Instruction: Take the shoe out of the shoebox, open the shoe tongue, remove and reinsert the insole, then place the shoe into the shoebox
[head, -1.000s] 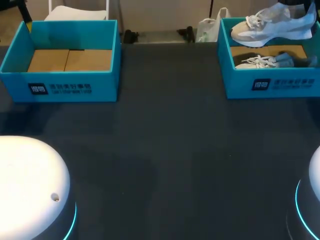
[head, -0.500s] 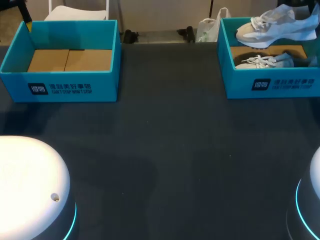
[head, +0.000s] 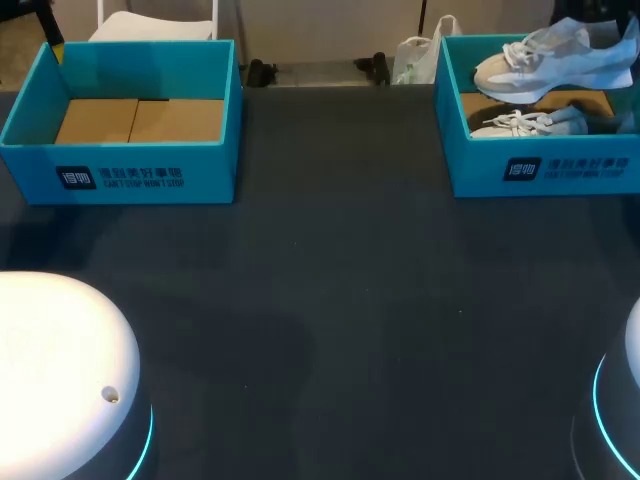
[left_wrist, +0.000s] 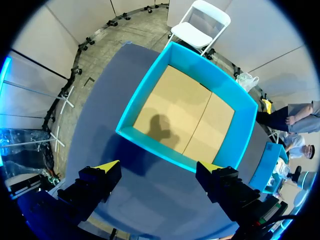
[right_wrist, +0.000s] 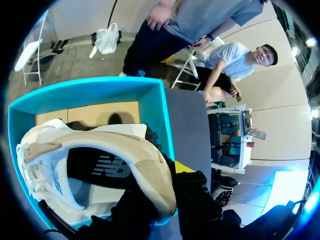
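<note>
A white and beige shoe hangs over the right teal shoebox, toe pointing left. In the right wrist view its opening faces the camera, and my right gripper is shut on the heel, above the box's near wall. A second white shoe lies inside that box. My left gripper stands open with nothing between its fingers, high above the near wall of the left teal shoebox. That box holds only its cardboard floor.
The two boxes stand at the table's far left and far right corners, with dark table surface between them. The white bases of my arms sit at the near left and near right edges.
The held shoe has sunk a little toward the right box and drifted slightly right. The left arm has not moved.
</note>
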